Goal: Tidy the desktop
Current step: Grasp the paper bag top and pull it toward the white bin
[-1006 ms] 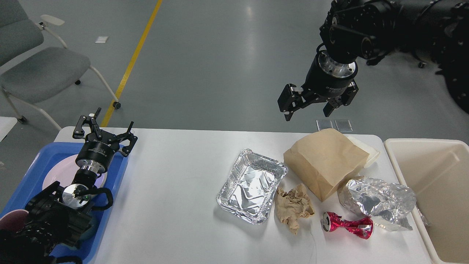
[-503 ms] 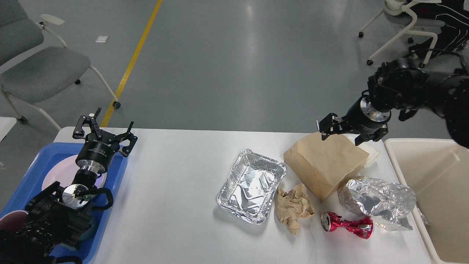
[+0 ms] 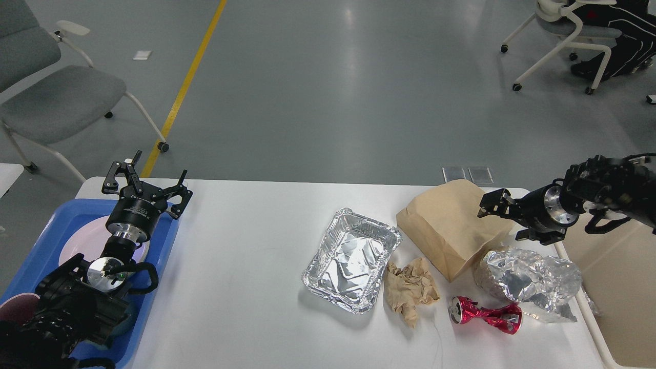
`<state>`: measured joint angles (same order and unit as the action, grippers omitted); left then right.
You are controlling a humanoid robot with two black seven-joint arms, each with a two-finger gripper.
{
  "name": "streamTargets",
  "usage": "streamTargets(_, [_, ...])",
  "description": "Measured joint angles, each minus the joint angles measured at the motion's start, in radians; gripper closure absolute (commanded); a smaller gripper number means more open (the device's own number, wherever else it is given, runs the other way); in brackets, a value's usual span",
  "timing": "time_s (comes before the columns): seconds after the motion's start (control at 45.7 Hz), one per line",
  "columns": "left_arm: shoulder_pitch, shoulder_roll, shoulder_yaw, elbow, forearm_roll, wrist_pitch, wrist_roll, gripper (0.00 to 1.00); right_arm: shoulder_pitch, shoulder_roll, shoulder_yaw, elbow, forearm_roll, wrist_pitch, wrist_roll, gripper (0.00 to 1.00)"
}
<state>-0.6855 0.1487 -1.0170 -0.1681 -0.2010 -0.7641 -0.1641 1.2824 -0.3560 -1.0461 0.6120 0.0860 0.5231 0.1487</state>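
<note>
The white desktop (image 3: 246, 266) holds litter on its right half: a foil tray (image 3: 352, 259), a brown paper bag (image 3: 446, 230), a crumpled brown paper (image 3: 410, 289), a crushed red can (image 3: 484, 313) and a wad of crumpled foil (image 3: 528, 277). My right gripper (image 3: 499, 221) comes in low from the right. It points steeply down at the bag's right edge, just above the foil wad, open, with nothing between its fingers. My left gripper (image 3: 146, 180) is open and empty over the far edge of the blue tray (image 3: 166, 246).
A cream bin (image 3: 620, 287) stands against the table's right end, under my right arm. The blue tray holds a pale plate (image 3: 77, 246) and a dark red cup (image 3: 15, 307). Chairs stand on the floor beyond the table.
My right arm has dropped from high above the table's far side and swung right, ending low beside the paper bag. My left arm has not moved.
</note>
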Motion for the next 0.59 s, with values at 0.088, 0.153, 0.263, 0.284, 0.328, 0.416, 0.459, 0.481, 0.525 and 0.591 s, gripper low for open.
streamTargets(0.088, [0.0,0.0,0.0,0.0,0.0,0.0,0.0,0.04,-0.032,0.008,0.018,-0.01,0.0,-0.031,-0.001,0.0])
streamTargets(0.153, [0.0,0.0,0.0,0.0,0.0,-0.001,0.0,0.04,-0.048,0.016,0.023,-0.019,0.0,-0.049,-0.001,0.0])
streamTargets(0.263, [0.0,0.0,0.0,0.0,0.0,-0.001,0.0,0.04,-0.068,0.025,0.025,-0.024,0.0,-0.063,-0.002,0.06])
streamTargets(0.284, [0.0,0.0,0.0,0.0,0.0,-0.001,0.0,0.04,-0.07,0.026,0.025,-0.024,0.0,-0.065,-0.002,0.08])
streamTargets(0.328, [0.0,0.0,0.0,0.0,0.0,-0.001,0.0,0.04,-0.072,0.028,0.029,-0.025,0.0,-0.074,-0.003,0.15])
streamTargets(0.416, [0.0,0.0,0.0,0.0,0.0,-0.001,0.0,0.04,-0.079,0.029,0.049,-0.022,0.003,-0.134,-0.003,0.28])
streamTargets(0.459, [0.0,0.0,0.0,0.0,0.0,-0.001,0.0,0.04,-0.084,0.029,0.055,-0.019,0.005,-0.16,-0.003,0.36])
streamTargets(0.481, [0.0,0.0,0.0,0.0,0.0,-0.001,0.0,0.04,-0.086,0.029,0.057,-0.018,0.006,-0.172,-0.003,0.42])
streamTargets(0.525, [0.0,0.0,0.0,0.0,0.0,-0.001,0.0,0.04,-0.087,0.029,0.06,-0.016,0.007,-0.185,-0.004,0.55])
streamTargets(0.591, [0.0,0.0,0.0,0.0,0.0,-0.001,0.0,0.04,-0.087,0.029,0.062,-0.013,0.007,-0.194,-0.004,0.68])
